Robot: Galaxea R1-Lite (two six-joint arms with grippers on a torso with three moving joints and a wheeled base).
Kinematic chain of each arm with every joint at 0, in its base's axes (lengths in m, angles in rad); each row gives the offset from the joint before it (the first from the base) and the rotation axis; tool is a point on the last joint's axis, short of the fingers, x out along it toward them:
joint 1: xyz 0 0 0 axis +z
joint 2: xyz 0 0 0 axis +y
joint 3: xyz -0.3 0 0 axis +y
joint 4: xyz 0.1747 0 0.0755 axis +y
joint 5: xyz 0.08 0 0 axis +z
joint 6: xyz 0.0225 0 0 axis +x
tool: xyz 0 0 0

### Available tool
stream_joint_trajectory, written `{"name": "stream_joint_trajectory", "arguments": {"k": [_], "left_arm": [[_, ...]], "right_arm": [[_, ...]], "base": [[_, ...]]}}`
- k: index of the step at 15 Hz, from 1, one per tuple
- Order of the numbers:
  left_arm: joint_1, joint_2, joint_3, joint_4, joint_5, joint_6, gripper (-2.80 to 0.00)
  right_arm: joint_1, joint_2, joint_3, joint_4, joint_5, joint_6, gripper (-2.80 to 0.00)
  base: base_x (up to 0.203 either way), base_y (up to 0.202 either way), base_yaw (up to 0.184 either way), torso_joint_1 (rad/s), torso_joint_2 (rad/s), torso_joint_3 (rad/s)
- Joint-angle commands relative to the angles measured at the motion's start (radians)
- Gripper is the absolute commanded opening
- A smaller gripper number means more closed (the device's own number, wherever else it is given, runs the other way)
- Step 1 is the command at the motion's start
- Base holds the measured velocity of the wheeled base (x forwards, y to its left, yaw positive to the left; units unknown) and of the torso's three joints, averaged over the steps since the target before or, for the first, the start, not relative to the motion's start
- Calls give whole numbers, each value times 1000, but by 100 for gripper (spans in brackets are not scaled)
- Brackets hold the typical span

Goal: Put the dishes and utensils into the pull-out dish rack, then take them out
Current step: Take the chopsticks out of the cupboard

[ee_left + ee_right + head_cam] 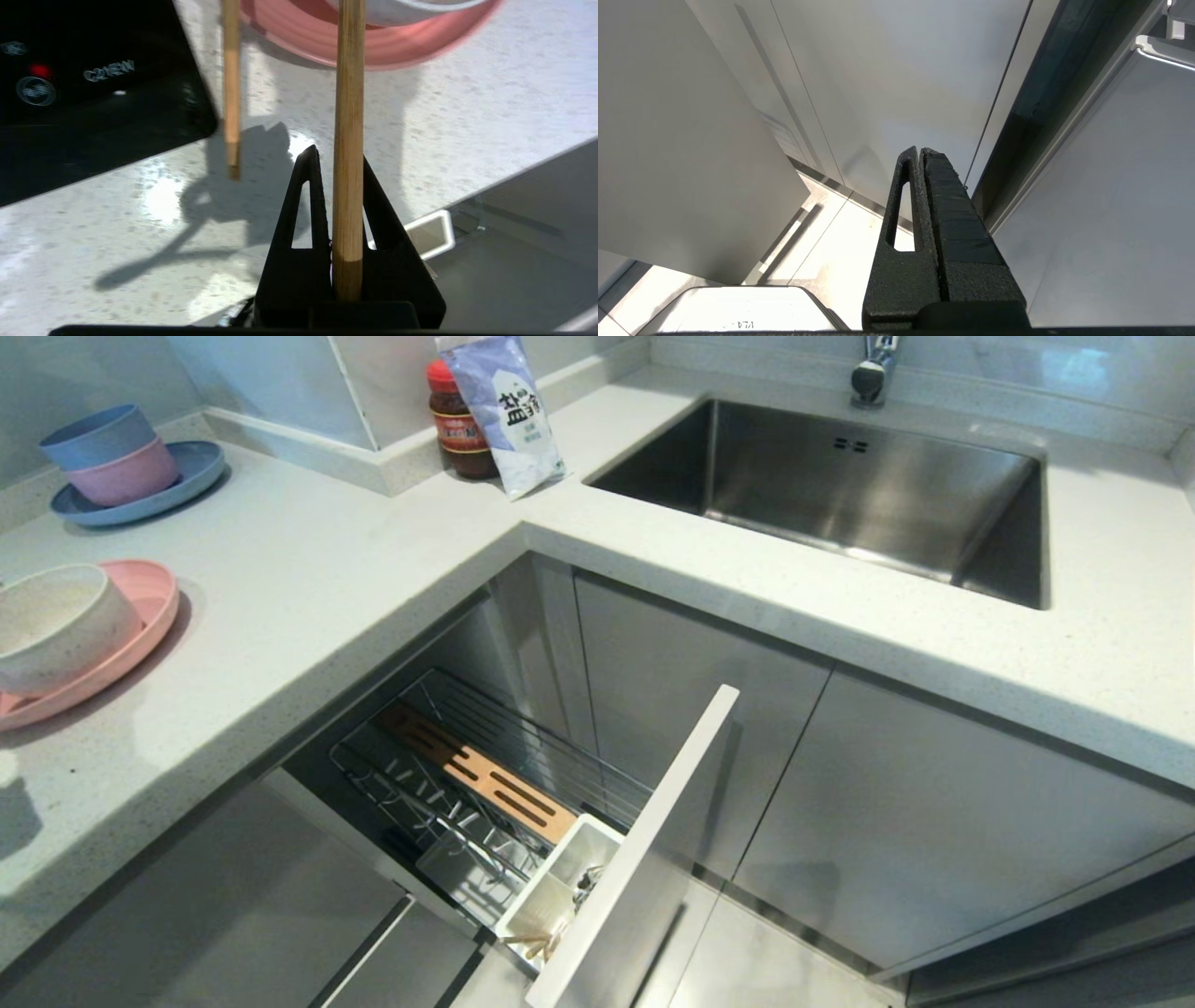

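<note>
In the left wrist view my left gripper (337, 156) is shut on one light wooden chopstick (348, 116), which runs out past the fingertips over the counter. A second chopstick (231, 88) shows beside it, apart from the fingers; whether it rests on the counter I cannot tell. Beyond them lies the pink plate (373, 51) with the off-white bowl (397, 11) on it, seen in the head view as plate (154, 607) and bowl (56, 621). The dish rack (485, 775) is pulled out below the counter. Its white cutlery cup (560, 882) holds a metal piece and some wooden ends. My right gripper (920, 150) is shut and empty, parked low by the cabinet fronts.
A blue plate (140, 490) with stacked blue and pink bowls stands at the back left. A sauce jar (457, 425), a salt bag (509, 411) and the sink (840, 495) are further back. A black hob (93, 93) lies on the counter by the left gripper. The rack's front panel (644, 840) juts out.
</note>
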Motion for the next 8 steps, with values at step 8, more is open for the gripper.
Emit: {"name": "stream_joint_trajectory", "arguments": {"k": [8], "left_arm": [[73, -93, 262, -316, -118, -144, -280]], "right_arm": [[0, -3, 2, 0, 0, 0, -280]], "base": [[0, 0, 0, 0, 0, 0]]}}
